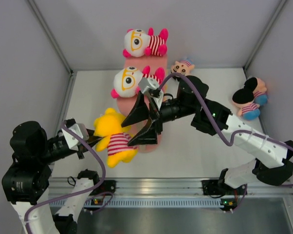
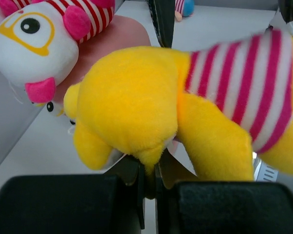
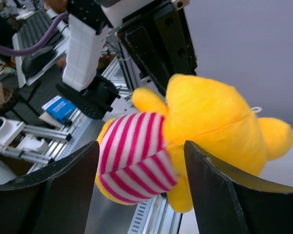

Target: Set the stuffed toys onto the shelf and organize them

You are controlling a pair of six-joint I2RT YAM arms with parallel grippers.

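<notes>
The left gripper point(image 2: 149, 171) is pinching tight on a head nub of the yellow bear point(image 1: 115, 139), holding it just beside the shelf point(image 1: 124, 106) at its near end, while the right gripper point(image 1: 140, 126), jaws wide apart and empty, is straddling its striped torso, seemingly for a handover.

The yellow bear point(image 2: 127, 97) is short fuzzy plush all over, soft and totally matt, and its striped shirt point(image 2: 244, 87) looks like a finer, flatter cloth. The white-faced doll point(image 2: 32, 53) has the same fleecy pile. The shelf point(image 2: 119, 39) is smooth matt salmon-pink, can't tell what it's made of. The left gripper point(image 2: 149, 170) and right gripper point(image 3: 141, 170) look like matt black plastic, slightly grainy. The table point(image 1: 185, 146) is a smooth, pale, matt sheet, with a ribbed metal rail point(image 1: 161, 185) along the near edge.
</notes>
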